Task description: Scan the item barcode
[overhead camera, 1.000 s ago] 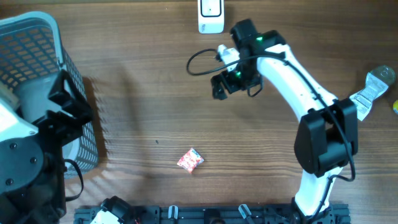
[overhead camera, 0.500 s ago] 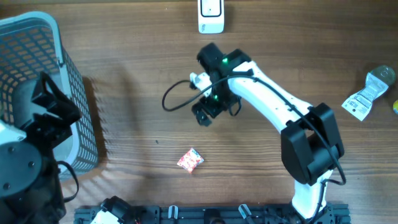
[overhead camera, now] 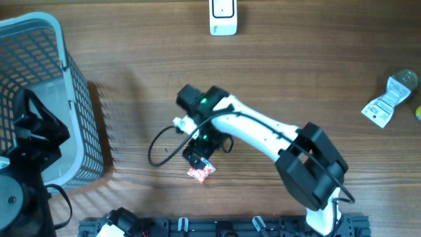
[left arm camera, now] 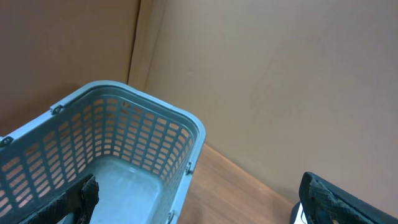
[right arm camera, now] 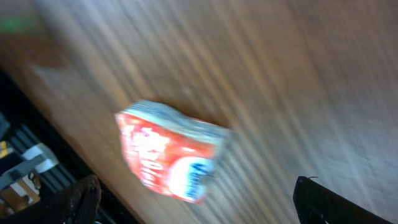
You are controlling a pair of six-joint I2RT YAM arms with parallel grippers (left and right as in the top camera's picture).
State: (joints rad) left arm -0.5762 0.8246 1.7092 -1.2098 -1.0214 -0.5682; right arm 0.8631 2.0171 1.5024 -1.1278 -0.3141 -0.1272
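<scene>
Now the right gripper (overhead camera: 197, 157) hangs open above the small red-and-white crinkled packet (right arm camera: 171, 155), lower centre; the left gripper (overhead camera: 45, 122), likewise open, overlaps the grey plastic basket (overhead camera: 79, 85), far left.

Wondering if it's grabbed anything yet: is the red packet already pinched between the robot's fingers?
No, the red packet lies loose on the table, with the right gripper open wide around it and not touching it.

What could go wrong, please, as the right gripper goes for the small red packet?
The small red snack packet sits low, so the open right gripper may scrape the wooden table or pinch only a corner. It lies loose on the table; a nudge could push it away.
</scene>
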